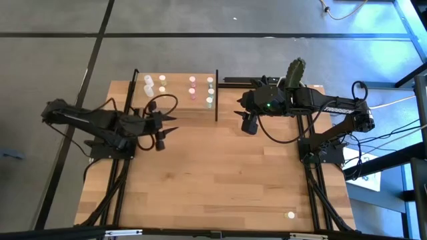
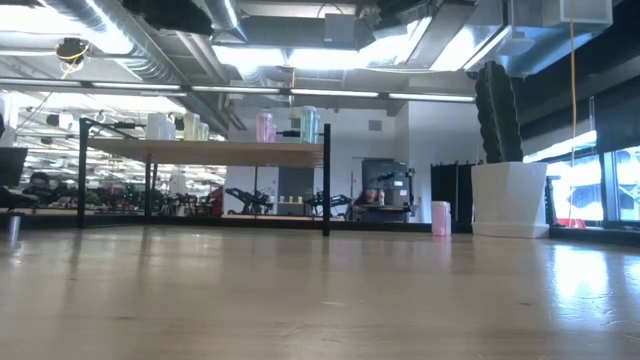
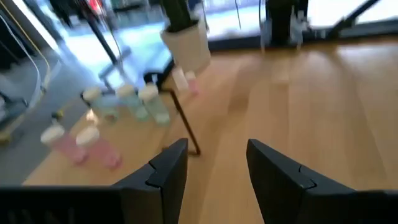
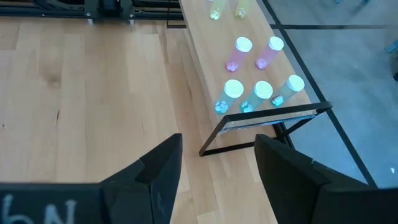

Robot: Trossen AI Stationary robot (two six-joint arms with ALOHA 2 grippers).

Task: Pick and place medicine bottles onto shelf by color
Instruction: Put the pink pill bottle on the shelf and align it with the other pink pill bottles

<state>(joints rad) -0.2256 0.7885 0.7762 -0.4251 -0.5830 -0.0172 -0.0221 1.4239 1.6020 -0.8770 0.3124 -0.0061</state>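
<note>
The shelf (image 1: 175, 100) stands at the table's far edge, left of centre. Medicine bottles stand upright on its board in groups: white (image 1: 148, 83), pale yellow (image 1: 162, 81), pink (image 1: 192, 85) and pale green (image 1: 209, 91). The right wrist view shows the green ones (image 4: 261, 93) and the pink ones (image 4: 255, 53) from above. One pink bottle (image 2: 440, 217) stands on the table beside the cactus pot. My left gripper (image 3: 216, 152) hovers open and empty near the shelf's front. My right gripper (image 4: 217, 146) hangs open and empty just right of the shelf (image 4: 267, 118).
A white pot with a green cactus (image 2: 508, 195) stands at the far right of the table, behind my right arm (image 1: 313, 100). A small white round thing (image 1: 291, 215) lies near the table's front right corner. Bare wood (image 1: 213, 180) stretches between the arms.
</note>
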